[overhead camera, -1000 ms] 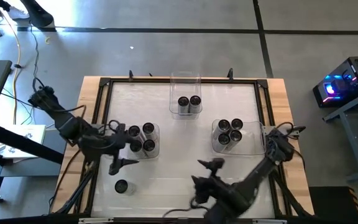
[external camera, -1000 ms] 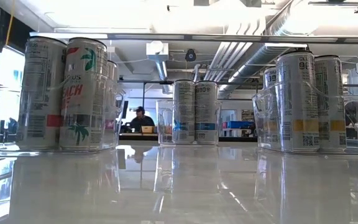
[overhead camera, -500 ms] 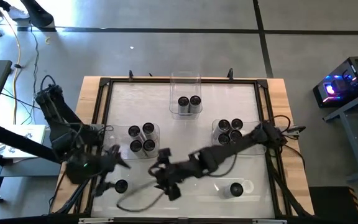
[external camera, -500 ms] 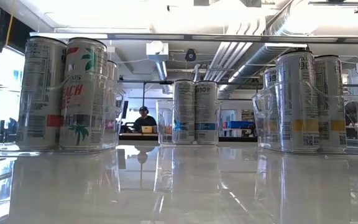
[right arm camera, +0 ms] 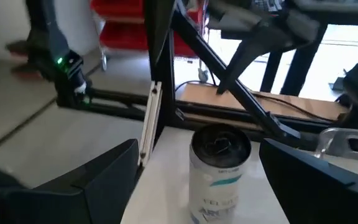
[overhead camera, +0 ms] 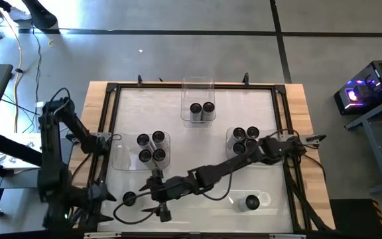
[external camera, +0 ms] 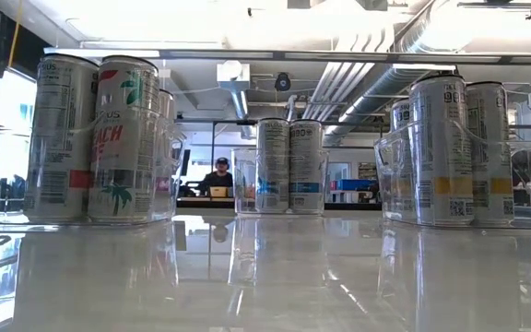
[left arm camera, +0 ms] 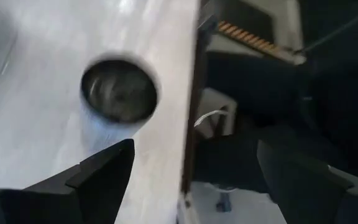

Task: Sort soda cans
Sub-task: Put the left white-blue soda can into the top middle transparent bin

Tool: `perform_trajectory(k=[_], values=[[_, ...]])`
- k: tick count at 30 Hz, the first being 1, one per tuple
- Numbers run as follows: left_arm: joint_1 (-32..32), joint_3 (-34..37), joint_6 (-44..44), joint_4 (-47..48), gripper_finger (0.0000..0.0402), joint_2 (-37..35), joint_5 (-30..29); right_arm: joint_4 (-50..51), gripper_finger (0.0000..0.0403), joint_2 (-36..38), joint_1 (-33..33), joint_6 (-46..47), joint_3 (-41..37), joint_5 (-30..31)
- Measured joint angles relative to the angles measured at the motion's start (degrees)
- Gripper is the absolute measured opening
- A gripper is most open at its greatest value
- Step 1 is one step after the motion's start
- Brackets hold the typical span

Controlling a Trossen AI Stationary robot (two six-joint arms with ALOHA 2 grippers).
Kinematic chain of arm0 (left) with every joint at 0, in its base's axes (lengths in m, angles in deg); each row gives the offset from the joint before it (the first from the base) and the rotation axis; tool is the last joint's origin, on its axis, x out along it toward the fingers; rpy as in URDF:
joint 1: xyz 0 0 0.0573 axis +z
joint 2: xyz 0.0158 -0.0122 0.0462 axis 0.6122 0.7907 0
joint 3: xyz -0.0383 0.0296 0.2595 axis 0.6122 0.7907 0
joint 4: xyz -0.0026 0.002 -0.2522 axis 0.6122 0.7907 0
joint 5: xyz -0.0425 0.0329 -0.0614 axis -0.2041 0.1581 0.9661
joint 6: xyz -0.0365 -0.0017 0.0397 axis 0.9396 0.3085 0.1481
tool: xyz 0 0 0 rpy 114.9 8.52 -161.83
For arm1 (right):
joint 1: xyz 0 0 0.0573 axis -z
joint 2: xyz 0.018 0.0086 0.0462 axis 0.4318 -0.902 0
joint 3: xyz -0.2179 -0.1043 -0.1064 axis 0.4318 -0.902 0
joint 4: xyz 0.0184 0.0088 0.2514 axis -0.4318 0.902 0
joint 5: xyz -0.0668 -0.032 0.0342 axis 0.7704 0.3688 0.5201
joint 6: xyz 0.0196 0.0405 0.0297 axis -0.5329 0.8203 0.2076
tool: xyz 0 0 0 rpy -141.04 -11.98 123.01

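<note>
The right gripper [overhead camera: 152,201] reaches across the table's near edge, fingers spread wide and empty, lined up on the loose soda can [overhead camera: 129,198] [right arm camera: 219,163] standing upright just beside it, while the left gripper [overhead camera: 93,202], also open and empty, sits at the near-left corner with that same can under its camera. Another stray can [overhead camera: 251,202] stands near-right; 10 more sit in 3 clear trays [overhead camera: 121,157]. Likely light, rigid, slick and thin-walled, so squeeze mid-body, gently.
</note>
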Motion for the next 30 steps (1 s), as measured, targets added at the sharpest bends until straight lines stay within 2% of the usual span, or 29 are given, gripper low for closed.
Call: perform_trajectory(k=[3, 8, 15, 20, 26, 30], values=[[-1.03, -0.01, 5.56, 1.35, 0.0335, 4.68, -0.03, -2.73, 0.033, -2.43, 0.03, 2.43, 0.0, 0.69], [-1.23, 0.04, 7.73, 1.58, 0.0335, 12.41, -3.8, -2.08, 0.033, -3.91, 0.03, 3.89, -0.07, 8.75], [-0.57, 0.22, 10.4, 1.5, 0.0335, 19.58, -8.54, -3.88, 0.033, -6.58, 0.29, 4.31, -0.05, 8.73], [0.14, 0.52, 10.63, 1.56, 0.0335, 20.89, -13.59, -9.12, 0.033, -8.59, 0.56, 4.27, -0.01, 6.23], [1.71, 2.92, 10.54, 0.21, 0.0335, 21.35, -17.62, -10.52, 0.033, -10.49, 0.54, 4.26, -0.04, 5.43], [3.18, 3.2, 8.72, -1.13, 0.0335, 22.46, -18.29, -10.9, 0.033, -10.41, 0.64, 4.26, -0.04, 4.97]])
